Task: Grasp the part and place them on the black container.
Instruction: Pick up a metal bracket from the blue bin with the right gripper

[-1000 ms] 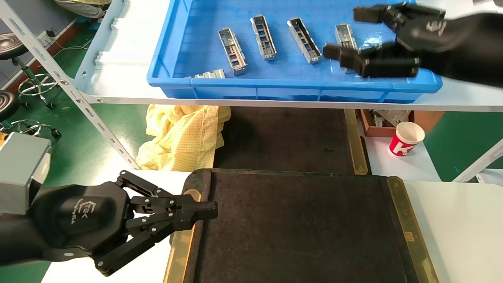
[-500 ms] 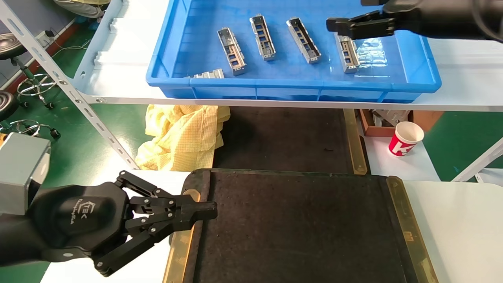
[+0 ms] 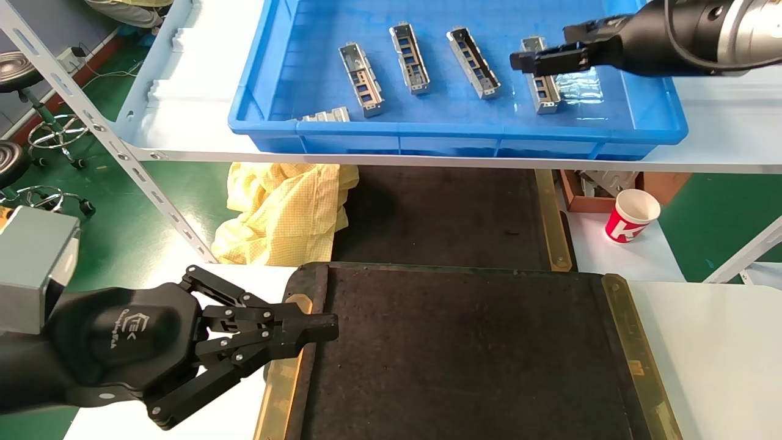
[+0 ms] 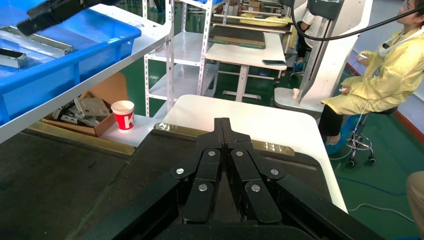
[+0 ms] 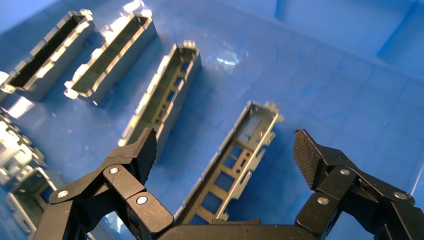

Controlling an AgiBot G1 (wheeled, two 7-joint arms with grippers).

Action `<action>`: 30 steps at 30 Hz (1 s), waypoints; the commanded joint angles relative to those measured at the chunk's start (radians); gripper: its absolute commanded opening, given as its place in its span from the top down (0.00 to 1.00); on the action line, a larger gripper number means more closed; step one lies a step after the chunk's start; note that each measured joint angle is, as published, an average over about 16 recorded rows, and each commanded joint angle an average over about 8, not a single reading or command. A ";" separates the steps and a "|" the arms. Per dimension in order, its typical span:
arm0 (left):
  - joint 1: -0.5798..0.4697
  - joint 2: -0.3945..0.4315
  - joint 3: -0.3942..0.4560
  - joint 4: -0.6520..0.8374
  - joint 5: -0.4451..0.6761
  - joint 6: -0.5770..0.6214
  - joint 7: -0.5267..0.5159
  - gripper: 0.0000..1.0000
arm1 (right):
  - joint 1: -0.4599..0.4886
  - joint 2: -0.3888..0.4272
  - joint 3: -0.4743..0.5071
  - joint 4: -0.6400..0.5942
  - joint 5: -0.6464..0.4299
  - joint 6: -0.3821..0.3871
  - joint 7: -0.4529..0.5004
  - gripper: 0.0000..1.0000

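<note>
This looks like a factory workshop. The floor is painted green. White metal shelves stand in rows. A blue bin at twelve o'clock holds small metal parts. A worker in a yellow coat sits on a stool at three o'clock. A box of spare metal bits sits below the shelf.

In the head view, we see the right gripper cover the middle of the part below it, and the arm behind it runs off the picture's edge. The bin's near wall hides the lower half of the ribbed block, and the shelf cuts off the far tray. The near tray is cropped at the bottom edge and the left arm at the left edge.
</note>
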 commanded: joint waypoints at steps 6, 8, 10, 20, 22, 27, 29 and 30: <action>0.000 0.000 0.000 0.000 0.000 0.000 0.000 1.00 | 0.008 -0.026 -0.013 -0.065 -0.019 0.025 -0.002 0.87; 0.000 0.000 0.000 0.000 0.000 0.000 0.000 1.00 | 0.008 -0.032 -0.014 -0.074 -0.021 0.031 -0.002 0.99; 0.000 0.000 0.000 0.000 0.000 0.000 0.000 0.99 | 0.006 -0.036 -0.013 -0.081 -0.019 0.036 -0.005 1.00; 0.000 0.000 0.001 0.000 0.000 0.000 0.000 0.00 | -0.008 -0.057 -0.002 -0.100 -0.005 0.085 -0.021 1.00; 0.000 0.000 0.001 0.000 0.000 0.000 0.000 0.00 | -0.009 -0.060 -0.001 -0.102 -0.003 0.093 -0.024 1.00; 0.000 0.000 0.001 0.000 0.000 0.000 0.000 0.00 | -0.010 -0.065 0.001 -0.106 0.000 0.099 -0.029 1.00; 0.000 0.000 0.001 0.000 -0.001 0.000 0.000 0.00 | -0.010 -0.067 0.001 -0.107 -0.001 0.099 -0.031 1.00; 0.000 0.000 0.001 0.000 -0.001 0.000 0.000 0.00 | -0.010 -0.068 0.000 -0.108 -0.002 0.099 -0.031 1.00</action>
